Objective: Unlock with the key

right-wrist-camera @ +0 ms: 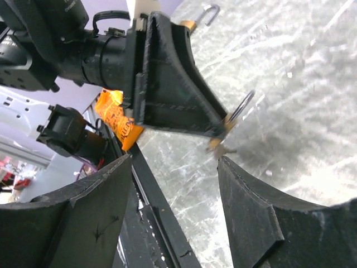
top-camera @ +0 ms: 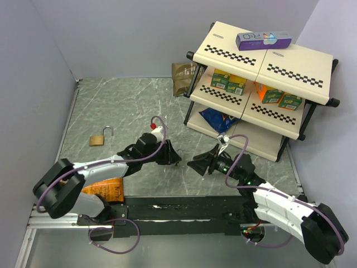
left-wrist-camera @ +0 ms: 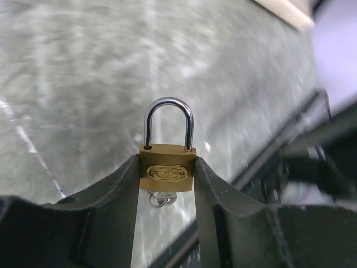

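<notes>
Left gripper (left-wrist-camera: 167,162) clamps brass, silver-shackled padlock (left-wrist-camera: 167,171); tiny silvery key (left-wrist-camera: 160,198) at its 6 o'clock; right gripper (right-wrist-camera: 174,162) jaws apart.

In your left wrist view, the padlock (left-wrist-camera: 167,170) at centre frame has a dull-gold brass body with an embossed badge. Its shackle (left-wrist-camera: 168,120) is polished, mirror-bright steel. The key (left-wrist-camera: 162,198) just under it is thin silvery metal, too blurred to judge further. The left gripper (left-wrist-camera: 167,162) shows you fingers (left-wrist-camera: 106,212) of matt black plastic. The right gripper (right-wrist-camera: 174,162) has fingers (right-wrist-camera: 83,223) of the same plastic, faintly scuffed. The table (top-camera: 122,106) is smooth, marbled grey-green with a soft sheen. At the upper right of the top view, the shelf (top-camera: 290,61) has matt cream panels. The orange packet (top-camera: 109,190) at lower left looks like glossy film.
</notes>
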### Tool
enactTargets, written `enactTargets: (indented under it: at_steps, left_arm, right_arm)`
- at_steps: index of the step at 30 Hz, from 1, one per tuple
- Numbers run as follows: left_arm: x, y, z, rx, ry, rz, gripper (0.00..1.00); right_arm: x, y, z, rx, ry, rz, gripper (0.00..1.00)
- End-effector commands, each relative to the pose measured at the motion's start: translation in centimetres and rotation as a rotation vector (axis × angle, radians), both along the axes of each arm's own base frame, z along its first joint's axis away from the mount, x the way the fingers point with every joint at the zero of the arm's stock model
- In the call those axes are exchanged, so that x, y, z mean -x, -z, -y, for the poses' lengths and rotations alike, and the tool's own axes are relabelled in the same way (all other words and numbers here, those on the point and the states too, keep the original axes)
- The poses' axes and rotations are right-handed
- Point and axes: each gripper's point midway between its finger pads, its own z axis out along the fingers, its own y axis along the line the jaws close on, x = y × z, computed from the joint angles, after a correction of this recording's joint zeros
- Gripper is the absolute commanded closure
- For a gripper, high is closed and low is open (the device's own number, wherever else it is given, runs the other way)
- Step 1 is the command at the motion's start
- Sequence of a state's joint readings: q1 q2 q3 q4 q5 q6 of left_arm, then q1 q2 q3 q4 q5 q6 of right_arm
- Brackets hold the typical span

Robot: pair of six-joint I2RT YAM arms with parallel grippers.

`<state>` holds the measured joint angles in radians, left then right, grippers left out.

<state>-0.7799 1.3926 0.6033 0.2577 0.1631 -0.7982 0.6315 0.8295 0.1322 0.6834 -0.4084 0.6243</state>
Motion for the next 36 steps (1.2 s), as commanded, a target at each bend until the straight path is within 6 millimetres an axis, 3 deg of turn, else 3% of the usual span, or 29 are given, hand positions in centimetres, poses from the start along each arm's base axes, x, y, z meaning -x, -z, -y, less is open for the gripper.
enactTargets:
  at_steps: [1, 2, 4, 5, 14, 19, 28, 36]
  left_arm:
    - [2.7, -4.9, 0.8, 0.082, 0.28, 0.118, 0.99]
    - [3.5, -5.6, 0.7, 0.117, 0.34, 0.104, 0.99]
    - [3.9, -6.9, 0.7, 0.167, 0.37, 0.109, 0.99]
    - [5.1, -7.7, 0.9, 0.213, 0.43, 0.093, 0.99]
    - [8.4, -10.5, 0.5, 0.284, 0.664, 0.06, 0.99]
    - [10.0, -11.3, -0.5, 0.338, 0.775, 0.058, 0.99]
    - [10.6, -11.8, -1.2, 0.379, 0.821, 0.079, 0.99]
    - [10.8, -11.9, -1.3, 0.386, 0.831, 0.075, 0.99]
  right_arm:
    - [0.9, -3.8, -0.6, 0.029, -0.118, 0.148, 0.3]
    - [0.9, -5.2, -0.8, 0.029, -0.133, 0.188, 0.3]
    - [1.3, -5.3, -1.0, 0.081, -0.18, 0.224, 0.3]
    - [1.0, -6.5, -1.2, 0.087, -0.19, 0.255, 0.3]
    - [2.7, -9.7, -3.0, 0.097, -0.399, 0.375, 0.29]
    - [3.5, -9.9, -3.6, 0.081, -0.492, 0.374, 0.29]
    - [3.8, -8.6, -3.7, 0.102, -0.519, 0.355, 0.29]
    - [4.0, -8.5, -3.8, 0.08, -0.539, 0.354, 0.32]
